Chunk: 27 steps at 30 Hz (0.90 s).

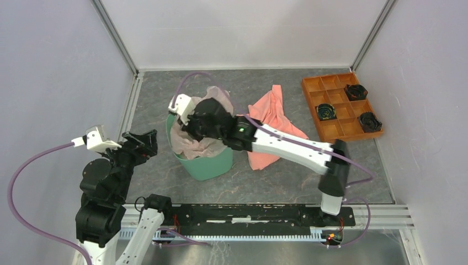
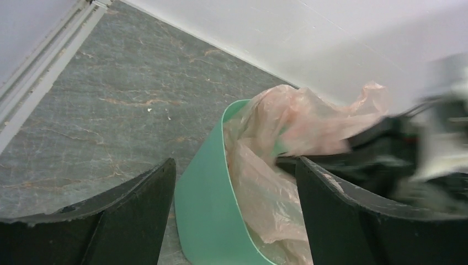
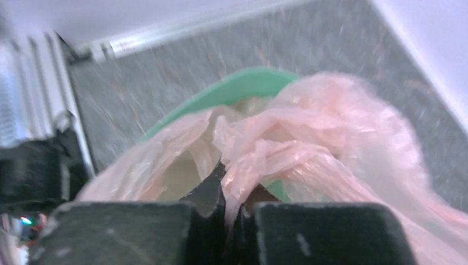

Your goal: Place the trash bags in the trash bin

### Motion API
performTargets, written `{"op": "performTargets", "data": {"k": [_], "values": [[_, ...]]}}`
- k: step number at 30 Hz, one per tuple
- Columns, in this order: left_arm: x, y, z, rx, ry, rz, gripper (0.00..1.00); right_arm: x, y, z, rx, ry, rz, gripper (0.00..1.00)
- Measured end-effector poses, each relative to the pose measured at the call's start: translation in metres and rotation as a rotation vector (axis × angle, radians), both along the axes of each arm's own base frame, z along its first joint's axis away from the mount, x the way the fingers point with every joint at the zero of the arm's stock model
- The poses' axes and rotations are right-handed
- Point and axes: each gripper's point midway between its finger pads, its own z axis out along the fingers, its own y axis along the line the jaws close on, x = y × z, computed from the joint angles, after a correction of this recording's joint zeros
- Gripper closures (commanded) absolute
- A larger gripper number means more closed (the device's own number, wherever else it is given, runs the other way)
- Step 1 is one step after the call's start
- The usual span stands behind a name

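Observation:
The mint-green trash bin (image 1: 208, 164) stands left of the table's middle, with the pale pink trash bag (image 1: 190, 144) bunched in and over its mouth. My right gripper (image 1: 189, 122) reaches over the bin and is shut on a gathered fold of the bag (image 3: 259, 165); the bin rim (image 3: 243, 83) shows behind it. My left gripper (image 1: 148, 144) is open and empty just left of the bin. In the left wrist view the bin stands beyond its fingers, with the bag (image 2: 276, 165) inside.
A salmon-orange cloth (image 1: 270, 124) lies on the table right of the bin, partly under my right arm. An orange compartment tray (image 1: 331, 130) with three black items stands at the back right. Enclosure walls close the left, back and right sides.

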Motion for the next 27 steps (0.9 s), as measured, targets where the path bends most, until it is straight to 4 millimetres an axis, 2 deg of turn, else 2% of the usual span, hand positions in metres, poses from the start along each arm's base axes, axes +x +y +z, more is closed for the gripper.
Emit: {"op": "performTargets", "data": {"k": [1, 3, 5, 7, 8, 11, 15, 18, 20, 24, 27], "values": [[0.0, -0.001, 0.0, -0.008, 0.001, -0.004, 0.14, -0.003, -0.003, 0.02, 0.051, -0.011, 0.007, 0.76], [0.0, -0.006, -0.001, -0.031, 0.002, -0.022, 0.12, -0.013, -0.009, 0.06, 0.163, -0.037, 0.037, 0.65], [0.0, -0.012, 0.0, -0.055, -0.001, -0.052, 0.11, -0.021, -0.014, 0.085, 0.239, -0.053, 0.064, 0.61], [0.0, -0.02, 0.003, -0.084, -0.005, -0.088, 0.11, -0.025, -0.013, 0.097, 0.28, -0.061, 0.085, 0.58], [0.0, -0.024, 0.003, -0.096, -0.004, -0.109, 0.11, -0.025, -0.013, 0.097, 0.284, -0.059, 0.087, 0.57], [0.004, -0.036, 0.004, -0.121, 0.009, -0.162, 0.11, -0.027, -0.012, 0.08, 0.276, -0.013, 0.087, 0.4], [0.009, -0.048, 0.0, -0.142, 0.044, -0.216, 0.06, -0.031, -0.021, 0.054, 0.274, 0.064, 0.089, 0.34], [0.012, -0.057, 0.0, -0.166, 0.051, -0.256, 0.01, -0.035, -0.038, 0.052, 0.331, 0.119, 0.089, 0.28], [0.014, -0.063, 0.001, -0.182, 0.056, -0.285, 0.0, -0.034, -0.049, 0.063, 0.394, 0.145, 0.089, 0.28], [0.024, -0.078, 0.004, -0.217, 0.069, -0.35, 0.0, -0.029, -0.067, 0.099, 0.541, 0.16, 0.09, 0.33], [0.034, -0.086, 0.002, -0.229, 0.097, -0.38, 0.02, -0.028, -0.072, 0.116, 0.607, 0.165, 0.101, 0.49]]}}
